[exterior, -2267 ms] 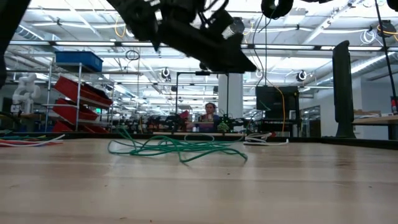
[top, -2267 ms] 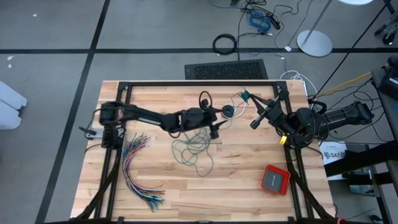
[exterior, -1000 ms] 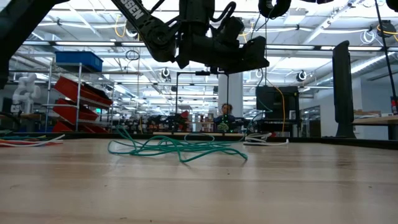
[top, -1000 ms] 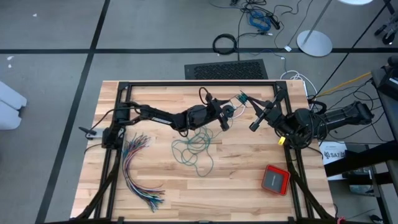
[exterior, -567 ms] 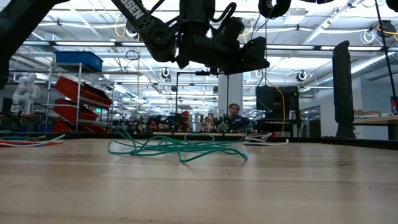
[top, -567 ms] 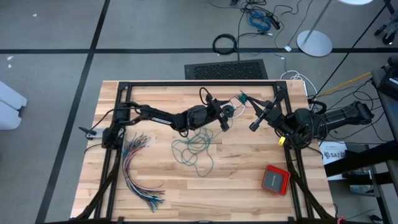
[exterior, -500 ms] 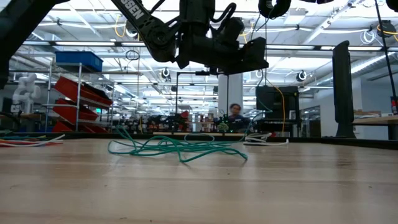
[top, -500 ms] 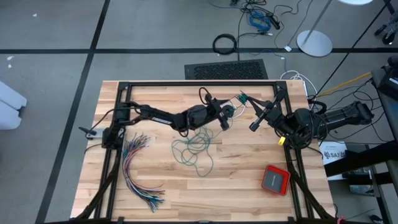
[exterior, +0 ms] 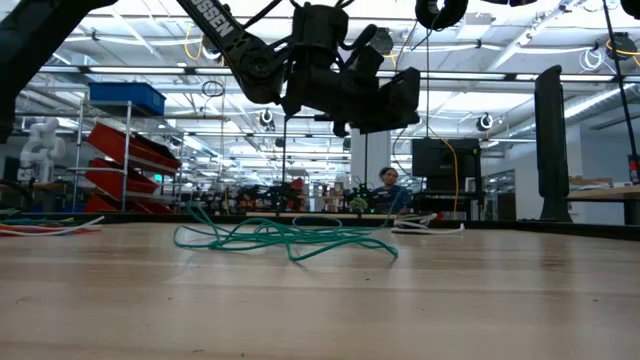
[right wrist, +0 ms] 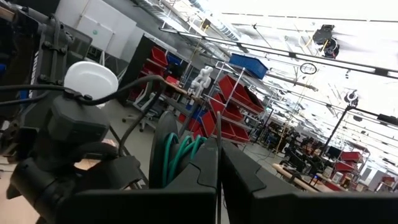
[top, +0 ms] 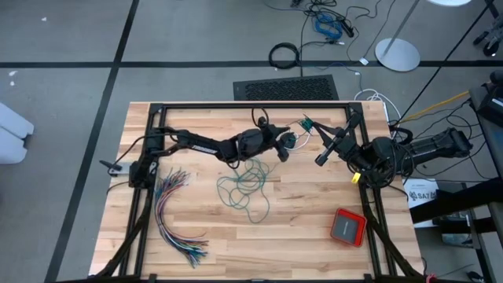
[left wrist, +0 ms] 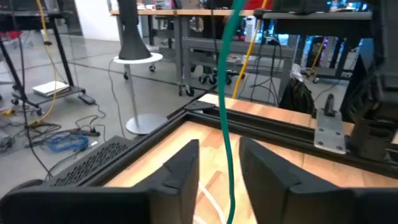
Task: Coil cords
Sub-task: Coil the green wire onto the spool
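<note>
A teal-green cord (top: pixel 245 189) is lying on the pale wood table (top: pixel 217 252), near many-coloured wires (top: pixel 171 216) and an orange-red box (top: pixel 347 226).

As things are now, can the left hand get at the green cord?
Probably yes. In the left wrist view the green cord already runs between the left hand's fingers, which stand apart with nothing else between them.

Teal-green cord (left wrist: pixel 226 106) between the left pincer's (left wrist: pixel 219 177) parted fingers (untouched), above table (left wrist: pixel 163 154).
</note>
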Motion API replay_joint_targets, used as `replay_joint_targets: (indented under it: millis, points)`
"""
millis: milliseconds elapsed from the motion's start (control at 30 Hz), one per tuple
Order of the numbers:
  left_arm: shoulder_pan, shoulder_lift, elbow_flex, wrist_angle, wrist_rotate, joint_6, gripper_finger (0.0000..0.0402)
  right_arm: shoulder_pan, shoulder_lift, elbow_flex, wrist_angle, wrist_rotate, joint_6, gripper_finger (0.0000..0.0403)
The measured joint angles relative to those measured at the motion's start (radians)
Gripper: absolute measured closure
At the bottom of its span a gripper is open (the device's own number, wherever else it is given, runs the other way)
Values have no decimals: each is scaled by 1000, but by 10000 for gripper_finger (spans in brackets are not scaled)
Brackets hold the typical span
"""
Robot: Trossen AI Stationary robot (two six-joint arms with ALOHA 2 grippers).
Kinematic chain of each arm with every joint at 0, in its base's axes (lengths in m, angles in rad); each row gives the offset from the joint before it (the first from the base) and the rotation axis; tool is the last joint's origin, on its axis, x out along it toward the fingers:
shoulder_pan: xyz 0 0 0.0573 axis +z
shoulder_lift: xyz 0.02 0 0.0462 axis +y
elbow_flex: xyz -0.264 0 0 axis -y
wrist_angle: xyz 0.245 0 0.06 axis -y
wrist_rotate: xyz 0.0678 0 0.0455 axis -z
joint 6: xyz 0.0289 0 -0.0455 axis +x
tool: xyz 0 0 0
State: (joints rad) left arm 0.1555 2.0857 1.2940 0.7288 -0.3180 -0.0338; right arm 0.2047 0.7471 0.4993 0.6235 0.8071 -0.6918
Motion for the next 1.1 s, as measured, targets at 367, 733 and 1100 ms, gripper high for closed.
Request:
replay_joint_targets:
  millis: [367, 733, 1100]
  points:
    - [-10, 0, 0, 3, 29, 49, 377, 0, 0, 0, 0, 0, 7, 403]
    - [-12, 0, 82, -118, 66, 74, 398, -24, 20, 0, 5, -60, 76, 403]
    - [-11, 0, 141, -274, 81, 69, 400, -141, 157, 0, 120, -158, 249, 403]
